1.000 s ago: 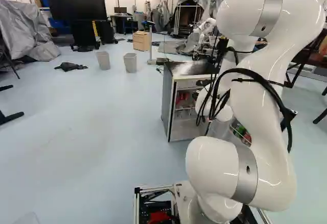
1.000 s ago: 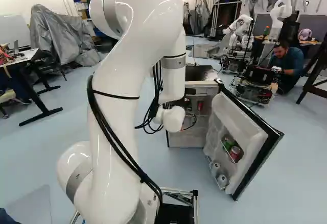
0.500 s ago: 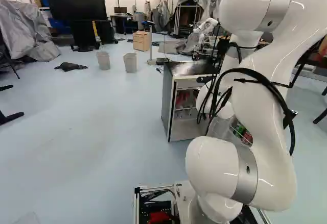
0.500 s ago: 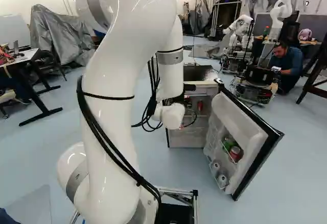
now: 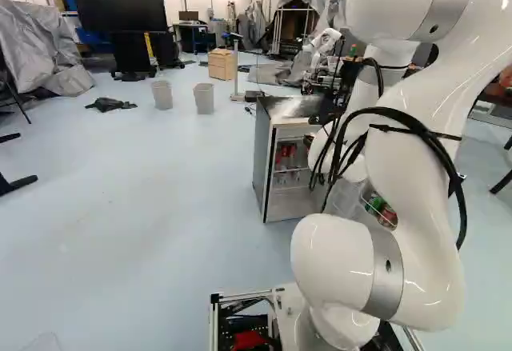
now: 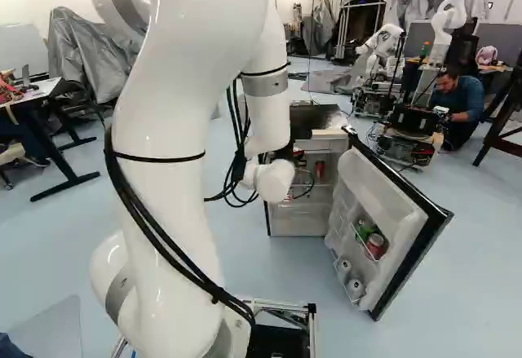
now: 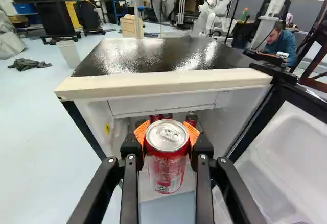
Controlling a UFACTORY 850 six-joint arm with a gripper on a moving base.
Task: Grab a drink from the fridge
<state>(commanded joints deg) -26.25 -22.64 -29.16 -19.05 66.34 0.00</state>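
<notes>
Grasping the red can (image 7: 167, 160) from two sides near its top, the gripper (image 7: 167, 132) should press moderately, because such thin, smooth metal may dent or slip.

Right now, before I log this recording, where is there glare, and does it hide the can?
Wrist view: bright patches on the fridge top; the red can has a shiny lid, but its rim and tab show plainly. Left base view: a pale streak on that same top, small glints on the arm. Right base view: a whitish sheen on that top.
</notes>
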